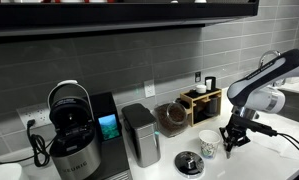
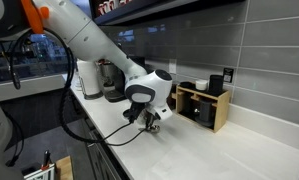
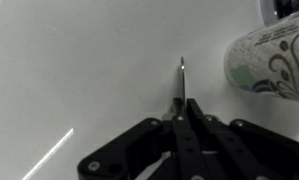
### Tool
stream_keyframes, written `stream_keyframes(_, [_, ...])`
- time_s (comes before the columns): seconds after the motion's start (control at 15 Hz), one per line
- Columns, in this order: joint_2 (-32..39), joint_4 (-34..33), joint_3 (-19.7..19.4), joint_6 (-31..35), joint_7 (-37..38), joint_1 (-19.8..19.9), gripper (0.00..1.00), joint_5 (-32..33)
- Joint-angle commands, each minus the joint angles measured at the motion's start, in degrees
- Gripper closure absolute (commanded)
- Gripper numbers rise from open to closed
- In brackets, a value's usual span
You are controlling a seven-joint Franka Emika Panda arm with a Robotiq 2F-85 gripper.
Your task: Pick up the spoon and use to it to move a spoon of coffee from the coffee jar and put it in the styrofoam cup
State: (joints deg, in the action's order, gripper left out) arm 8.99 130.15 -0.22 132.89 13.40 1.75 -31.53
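Your gripper [image 3: 183,112] fills the bottom of the wrist view, its black fingers [image 3: 193,125] pressed together on the thin handle of the spoon [image 3: 182,78]. The silver spoon runs straight out from the fingertips over the white counter [image 3: 79,70]. Just to one side of it stands the styrofoam cup [image 3: 269,60], white with dark swirled print.

In an exterior view, your arm reaches down to the counter with the gripper [image 1: 230,143] just beside the cup [image 1: 208,146]. The coffee jar [image 1: 171,118] sits behind the cup, near the tiled wall, dark coffee showing through the glass. A shiny silver lid with a knob on top lies in front of the jar, and a grey metal canister [image 1: 140,135] stands beside it. A small wooden rack [image 1: 201,103] stands against the wall.
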Motion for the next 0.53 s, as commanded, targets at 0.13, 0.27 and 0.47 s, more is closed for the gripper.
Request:
stream_keyframes(0.13, [-0.8, -0.1, -0.6, 1.0, 0.1, 0.3, 1.00, 0.7])
stream_keyframes(0.27, [-2.9, -0.5, -1.3, 0.5, 1.2, 0.2, 0.99, 4.1])
stream_keyframes(0.47, [-5.6, -2.6, -2.0, -2.4, 2.1, 0.0, 0.99, 10.6])
